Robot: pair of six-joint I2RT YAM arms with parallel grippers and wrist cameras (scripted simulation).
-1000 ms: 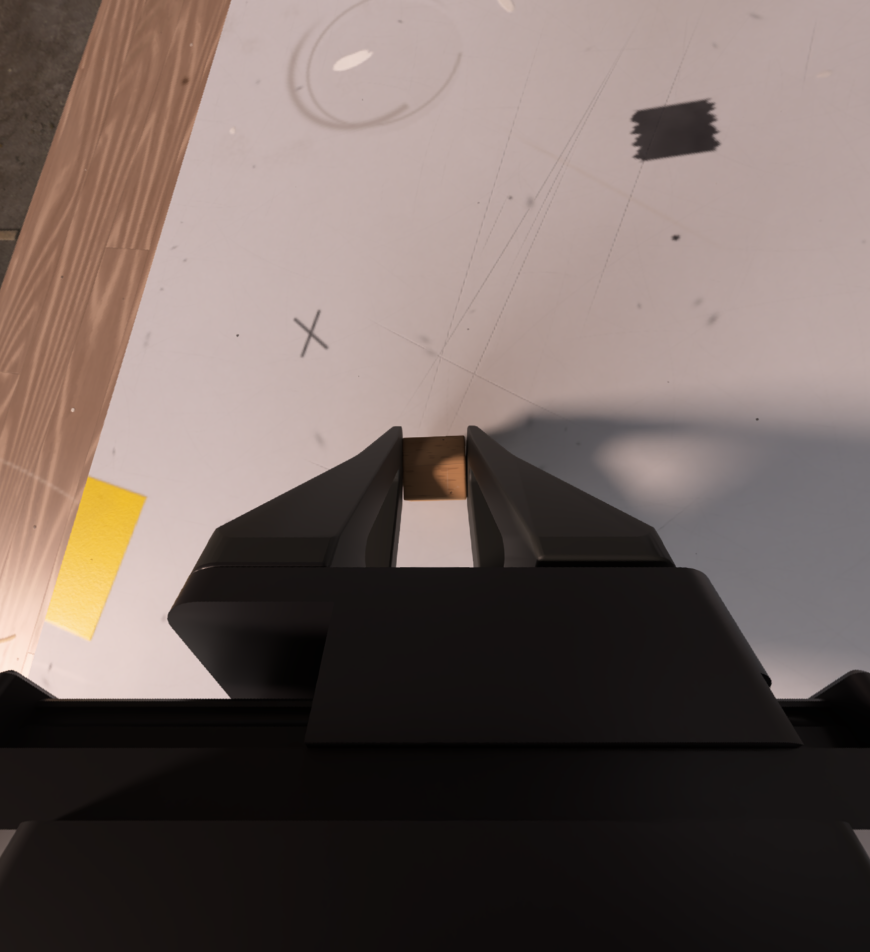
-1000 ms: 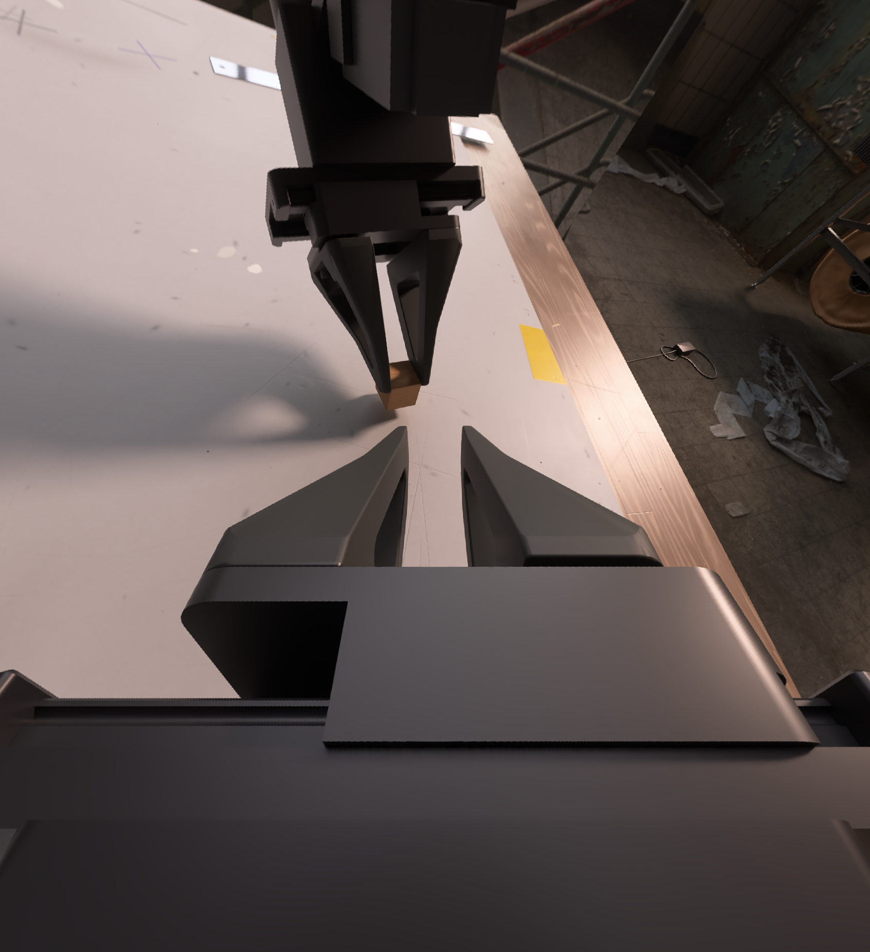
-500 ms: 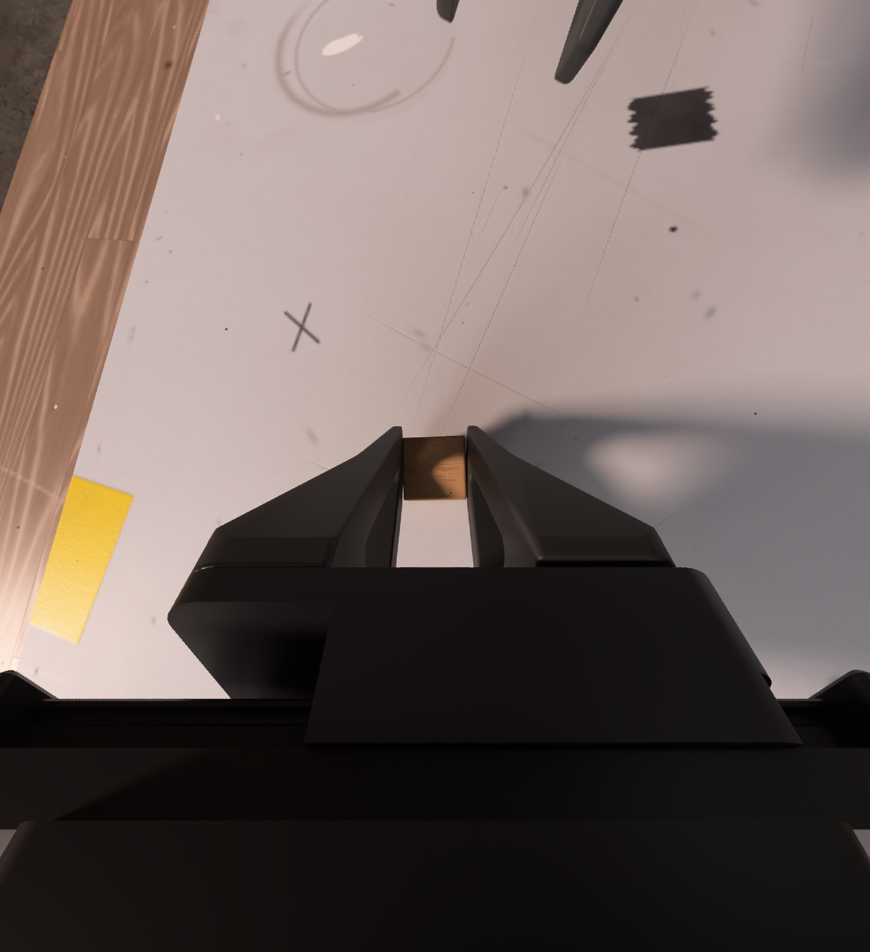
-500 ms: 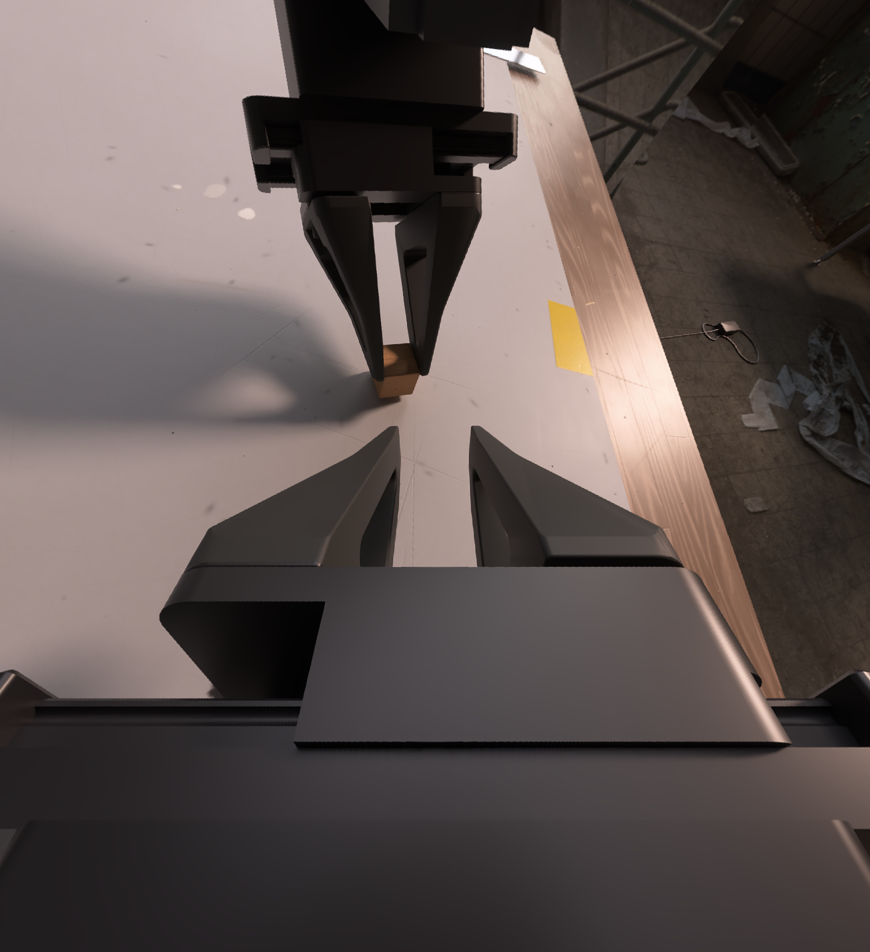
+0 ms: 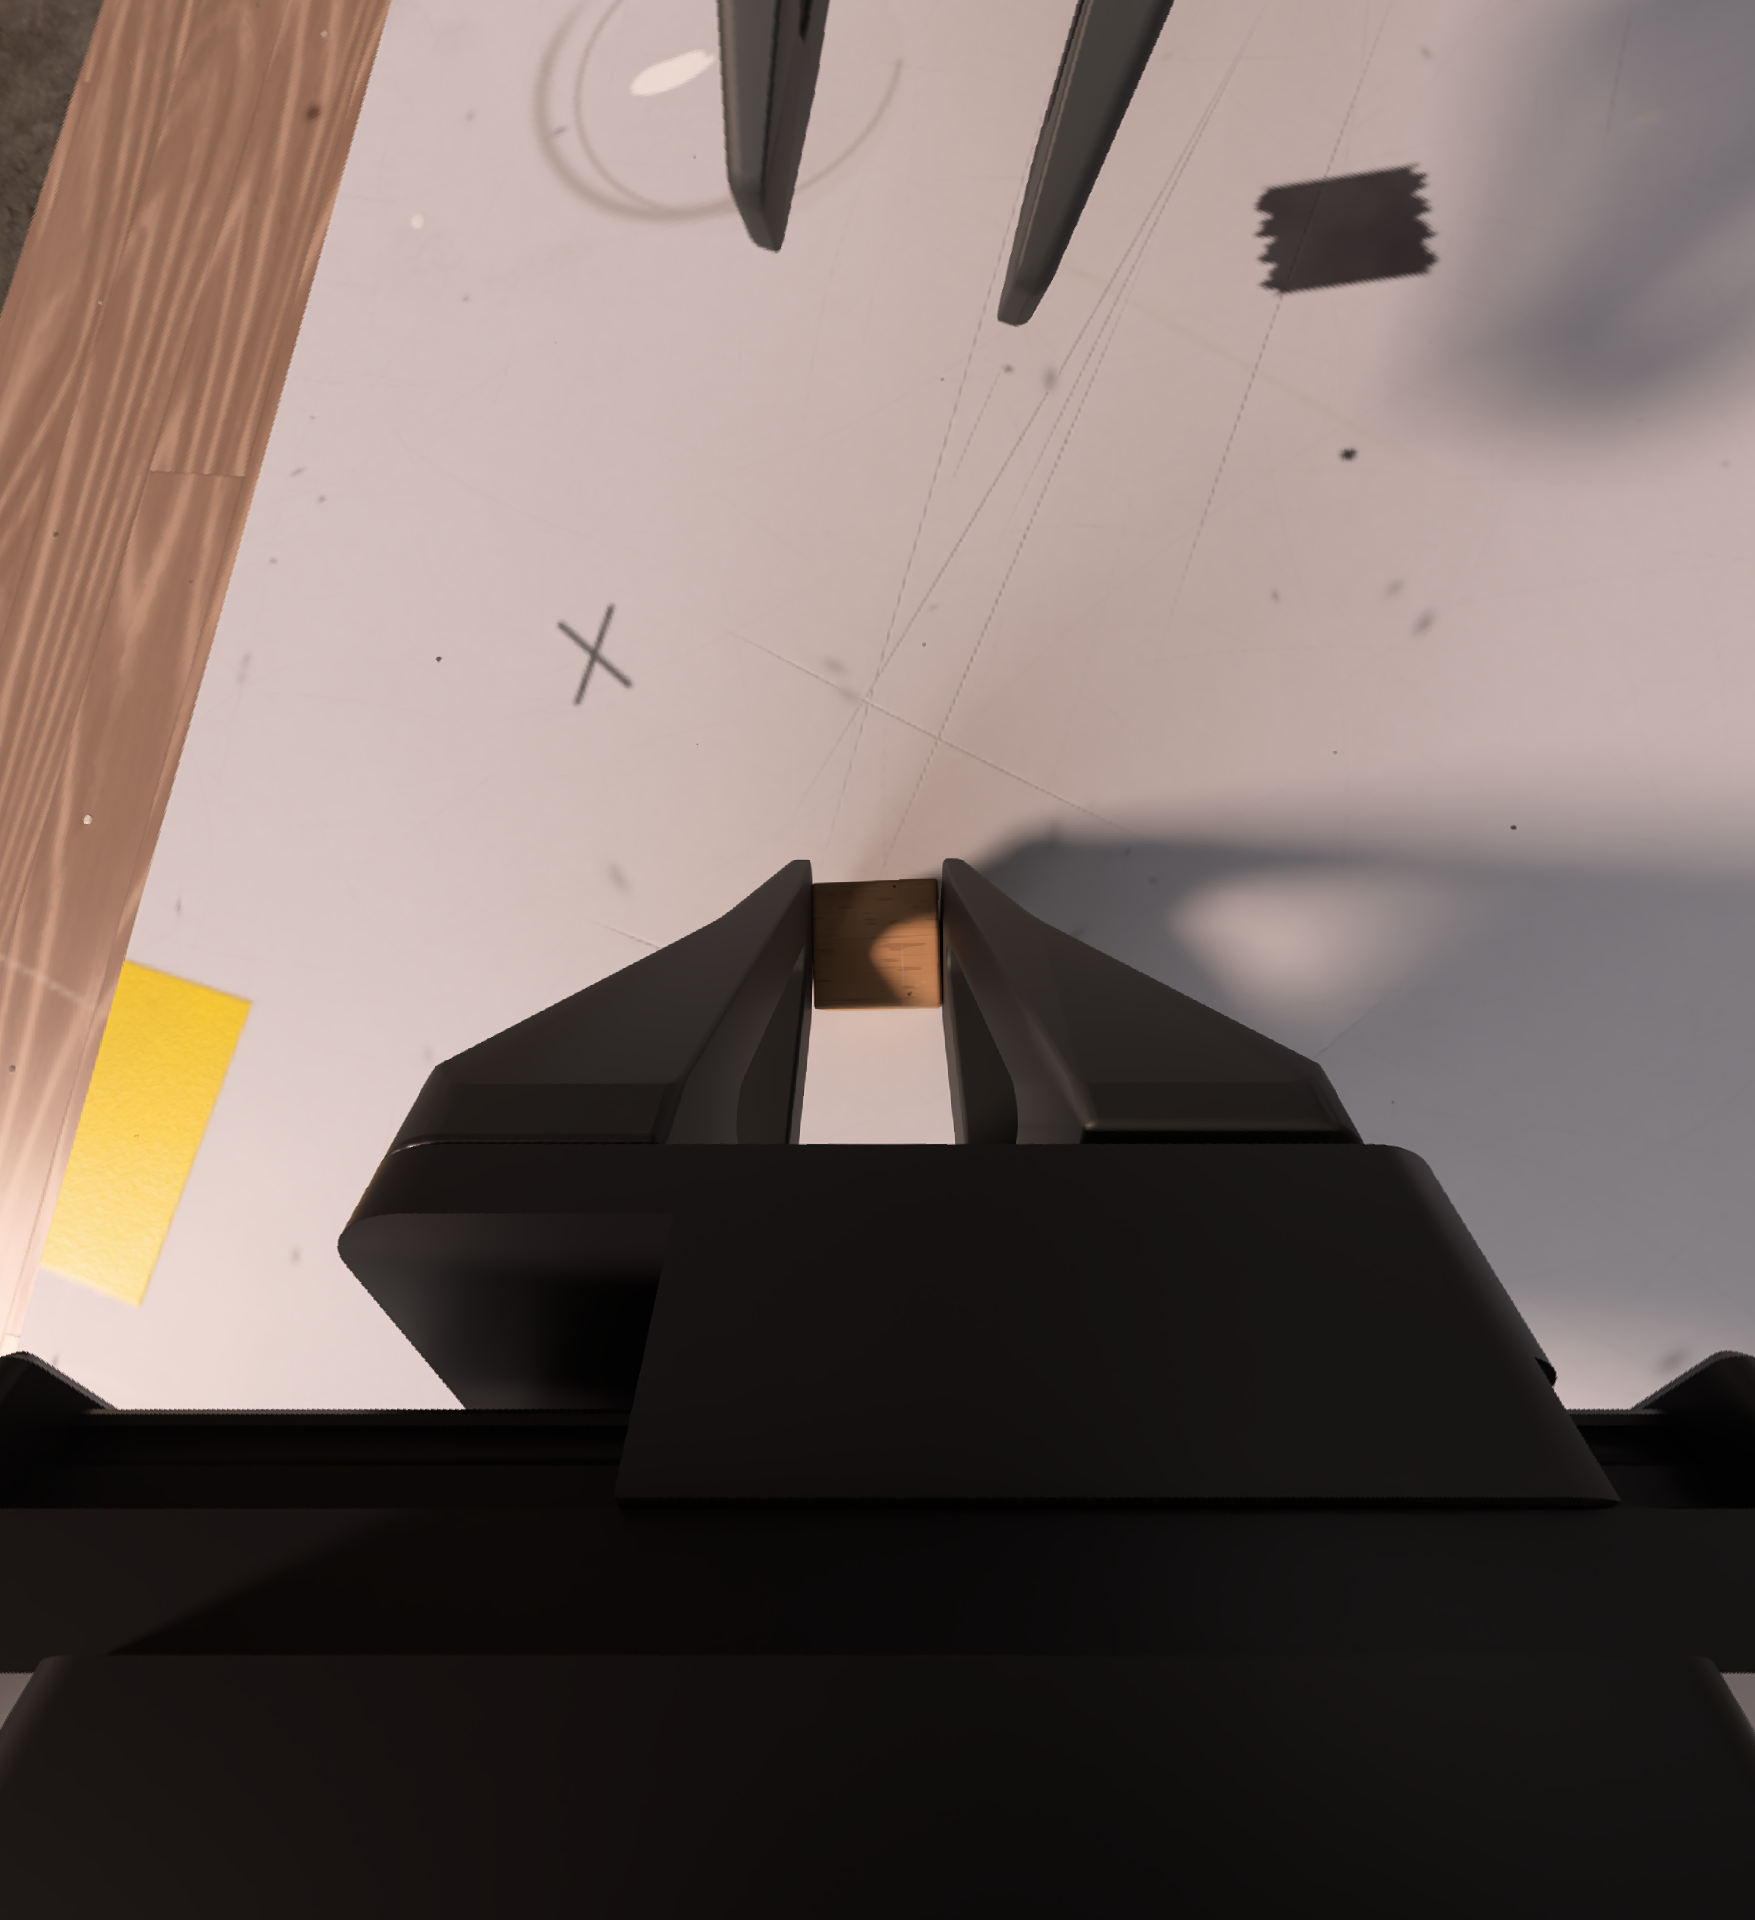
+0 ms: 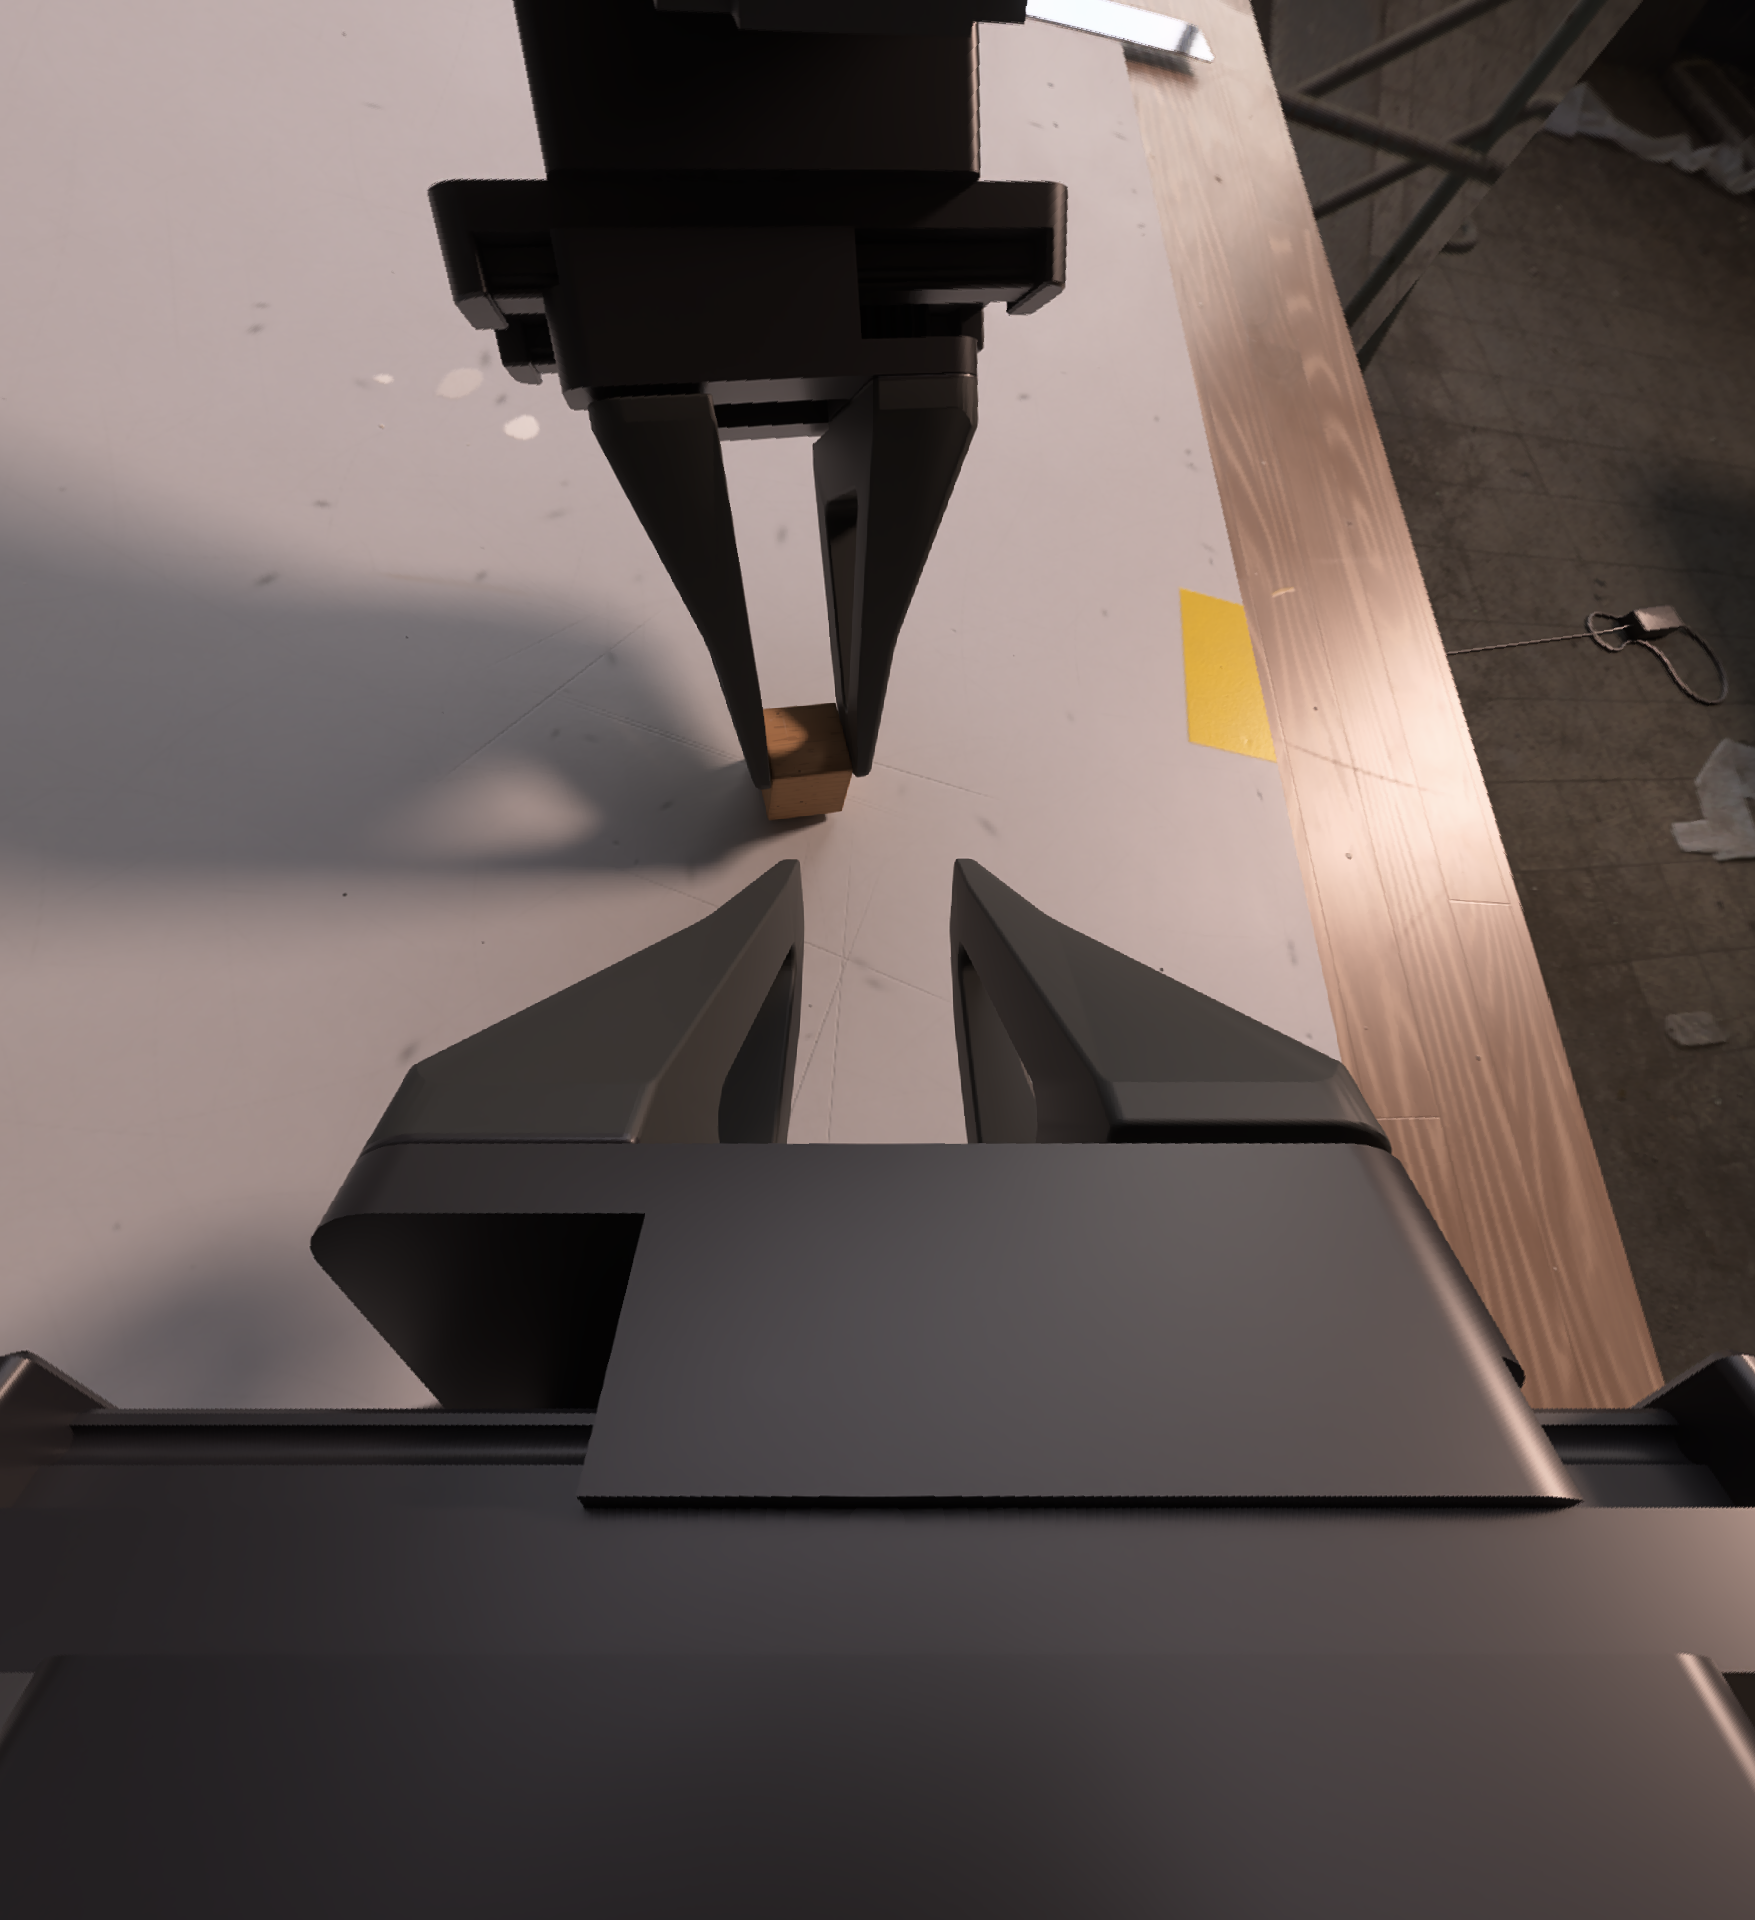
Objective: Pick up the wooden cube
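A small wooden cube sits between the fingertips of my left gripper, which is shut on it just at the white table surface. In the right wrist view the cube shows pinched between the left gripper's two black fingers, which point down from above. I cannot tell whether the cube touches the table. My right gripper is open and empty, a short way in front of the cube and facing it. Its fingers hang into the top of the left wrist view.
A wooden strip runs along the table edge, with a yellow patch beside it; both also show in the left wrist view. A black tape patch and an X mark lie on the table. Dark floor with debris lies beyond the edge.
My right gripper has moved closer to the cube and opened a little wider; its fingers have come into the top of the left wrist view. The left gripper stays shut on the cube.
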